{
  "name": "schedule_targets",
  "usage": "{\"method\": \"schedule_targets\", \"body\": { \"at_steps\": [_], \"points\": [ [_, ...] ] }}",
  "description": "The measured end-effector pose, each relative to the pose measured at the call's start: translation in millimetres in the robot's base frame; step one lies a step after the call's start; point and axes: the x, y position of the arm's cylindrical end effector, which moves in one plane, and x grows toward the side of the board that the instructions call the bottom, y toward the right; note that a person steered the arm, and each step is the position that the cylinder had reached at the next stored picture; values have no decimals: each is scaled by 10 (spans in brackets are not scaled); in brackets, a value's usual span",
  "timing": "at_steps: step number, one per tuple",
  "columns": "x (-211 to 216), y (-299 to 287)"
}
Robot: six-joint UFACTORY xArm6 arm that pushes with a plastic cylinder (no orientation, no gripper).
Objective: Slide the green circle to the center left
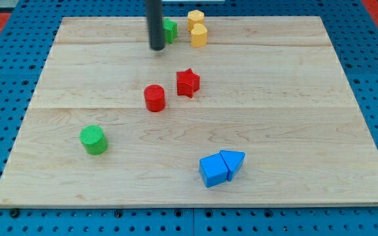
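The green circle [93,139] is a short green cylinder on the wooden board [294,98], at the view's lower left. My tip [157,48] is the lower end of the dark rod, near the view's top centre. It is far above and to the right of the green circle, and it stands just left of a second green block [170,29], which the rod partly hides.
Two yellow blocks [196,19] [199,35] sit at the top, right of my tip. A red cylinder [154,98] and a red star [188,82] are near the centre. Two blue blocks [214,170] [233,161] touch each other at the lower right.
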Motion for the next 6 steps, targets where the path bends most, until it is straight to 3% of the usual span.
{"method": "schedule_targets", "body": {
  "at_steps": [1, 3, 5, 6],
  "points": [
    [738, -472],
    [2244, -701],
    [2619, -1694],
    [3010, -1048]
  ]
}}
